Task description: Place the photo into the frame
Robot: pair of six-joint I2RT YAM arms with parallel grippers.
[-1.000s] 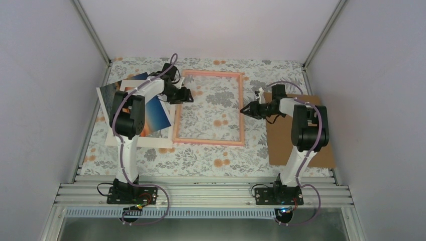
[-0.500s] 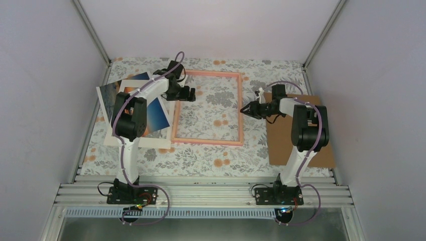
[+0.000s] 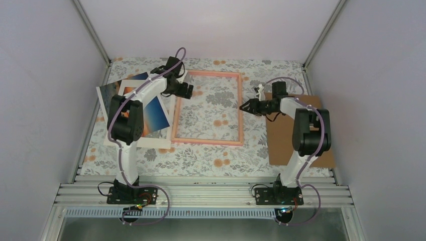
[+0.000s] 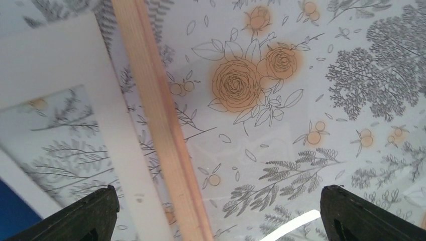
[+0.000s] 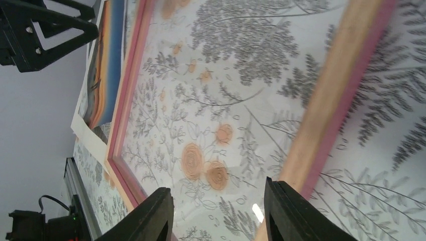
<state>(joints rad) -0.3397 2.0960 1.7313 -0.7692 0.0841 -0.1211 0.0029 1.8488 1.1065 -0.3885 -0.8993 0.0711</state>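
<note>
Top external view: left gripper (image 3: pixel 187 90) has spread its jaws wide and drawn back over the frame's (image 3: pixel 208 142) left rail, empty. Right gripper (image 3: pixel 246 106) sits half-open at the right rail, seemingly gripping nothing. Photo (image 3: pixel 156 114) lies just left of the frame, not yet inserted.

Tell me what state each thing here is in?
Glossy sunset photo print: lying under mat, unframed.
Thin pink rectangular frame: flat, no photo inside.
Cream-white mat board: flat, beside frame.
Brown backing board: flat.
Left end effector: open, empty.
Right end effector: open, empty.
</note>
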